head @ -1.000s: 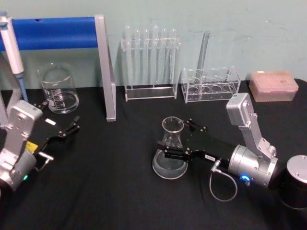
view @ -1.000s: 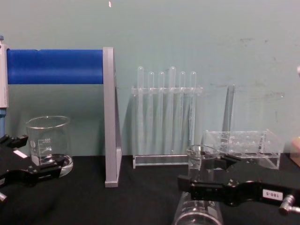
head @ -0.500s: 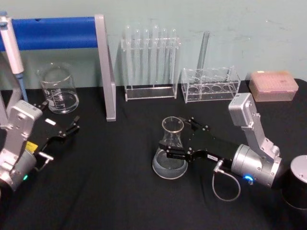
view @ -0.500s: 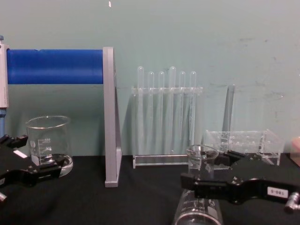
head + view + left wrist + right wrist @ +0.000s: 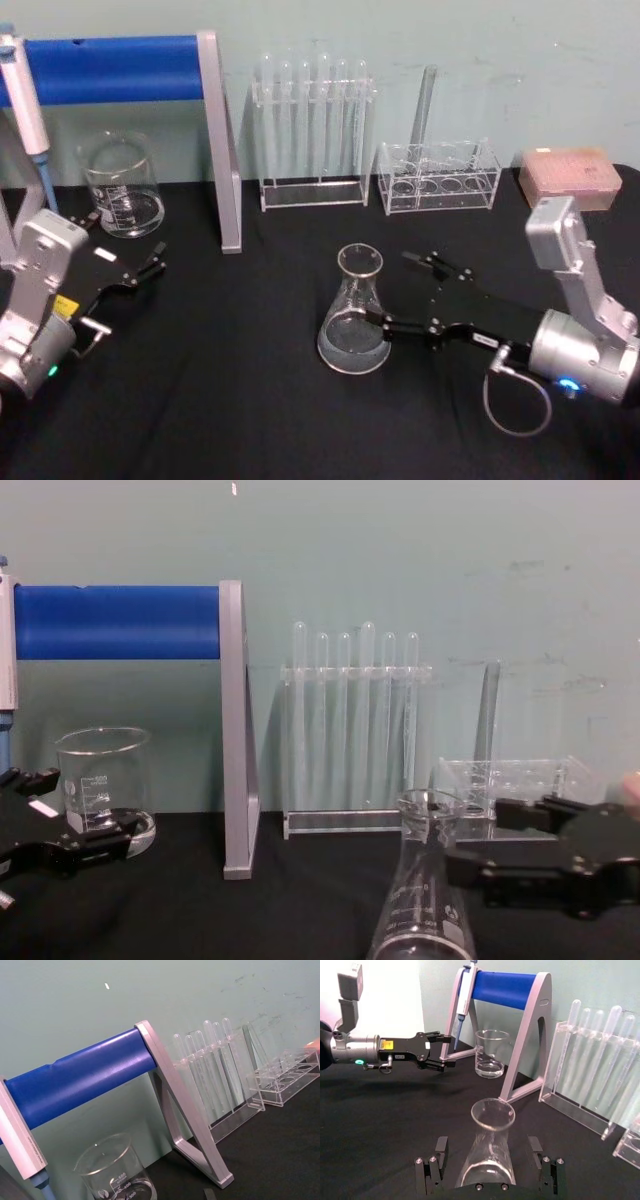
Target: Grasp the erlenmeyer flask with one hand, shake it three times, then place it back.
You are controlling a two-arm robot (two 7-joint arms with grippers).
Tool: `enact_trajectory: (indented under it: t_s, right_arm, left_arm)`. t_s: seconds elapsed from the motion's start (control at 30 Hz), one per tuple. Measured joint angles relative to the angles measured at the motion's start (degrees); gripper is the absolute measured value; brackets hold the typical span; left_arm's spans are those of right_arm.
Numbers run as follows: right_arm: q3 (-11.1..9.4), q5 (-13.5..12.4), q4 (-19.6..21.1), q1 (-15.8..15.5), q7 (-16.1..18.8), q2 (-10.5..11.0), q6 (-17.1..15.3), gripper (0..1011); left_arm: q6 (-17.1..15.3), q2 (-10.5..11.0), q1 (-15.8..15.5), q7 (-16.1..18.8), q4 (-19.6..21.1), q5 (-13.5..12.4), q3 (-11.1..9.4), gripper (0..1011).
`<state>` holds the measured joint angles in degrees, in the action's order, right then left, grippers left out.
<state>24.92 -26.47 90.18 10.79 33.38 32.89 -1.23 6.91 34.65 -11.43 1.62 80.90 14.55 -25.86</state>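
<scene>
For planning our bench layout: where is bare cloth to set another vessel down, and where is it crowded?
Bare: between left gripper and erlenmeyer flask; also the near edge. Crowded: back row, beaker to pink box, and beside the right gripper.

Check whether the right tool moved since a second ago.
Yes. In the head view the right tool, fingers open, has backed off to the robot's right, away from the erlenmeyer flask, which stands where it was.
</scene>
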Motion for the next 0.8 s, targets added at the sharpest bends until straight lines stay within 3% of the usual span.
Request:
enact_trajectory:
  t_s: [0.2, 0.4, 0.53, 0.8]
  right_arm:
    - [-2.7, -2.22, 3.2, -3.41, -0.98, 3.09, -0.92, 1003]
    - [-6.84, -3.26, 5.33, -7.14, -6.31, 4.08, -1.09, 1003]
    - [-10.11, -2.0, 6.35, -9.36, -12.48, 2.71, -0.8, 1003]
    - [-13.05, 0.0, 5.7, -9.69, -18.89, -0.92, -0.72, 1003]
  left_arm:
    - [0.0, 0.0, 0.0, 0.0, 0.0, 0.0, 0.0, 1001]
    - [0.0, 0.0, 0.0, 0.0, 0.0, 0.0, 0.0, 1001]
    - [0.0, 0.0, 0.0, 0.0, 0.0, 0.0, 0.0, 1001]
    - [0.0, 0.0, 0.0, 0.0, 0.0, 0.0, 0.0, 1001]
